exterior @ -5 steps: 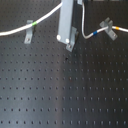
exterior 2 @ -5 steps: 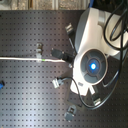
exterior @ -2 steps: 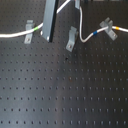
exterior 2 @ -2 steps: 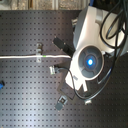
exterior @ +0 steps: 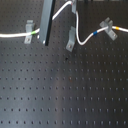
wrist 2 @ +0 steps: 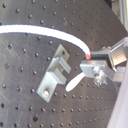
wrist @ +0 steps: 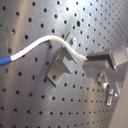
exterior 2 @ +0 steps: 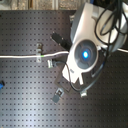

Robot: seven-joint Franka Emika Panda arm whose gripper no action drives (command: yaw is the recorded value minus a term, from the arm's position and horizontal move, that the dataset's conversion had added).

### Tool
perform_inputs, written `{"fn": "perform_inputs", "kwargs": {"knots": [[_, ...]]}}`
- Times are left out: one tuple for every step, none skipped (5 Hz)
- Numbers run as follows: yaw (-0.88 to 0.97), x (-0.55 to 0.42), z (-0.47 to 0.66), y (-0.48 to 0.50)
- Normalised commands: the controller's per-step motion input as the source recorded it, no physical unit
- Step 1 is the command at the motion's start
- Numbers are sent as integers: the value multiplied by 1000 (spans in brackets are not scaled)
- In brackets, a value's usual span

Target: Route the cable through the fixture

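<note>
Perforated black board (exterior: 65, 95); pincer (wrist 2: 89, 64) clamps cable (wrist 2: 45, 32) beside clip (wrist 2: 55, 72).

I was working in a lab: my tabletop (exterior: 65, 95) was a black optical breadboard, a regular grid of threaded holes, with small metal clip fixtures (exterior: 71, 40) bolted into it, and a white cable (exterior: 12, 35) strung between them.
</note>
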Motion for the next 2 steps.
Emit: {"fn": "perform_inputs", "kwargs": {"knots": [[26, -281, 248, -22], [0, -26, 1, -39]]}}
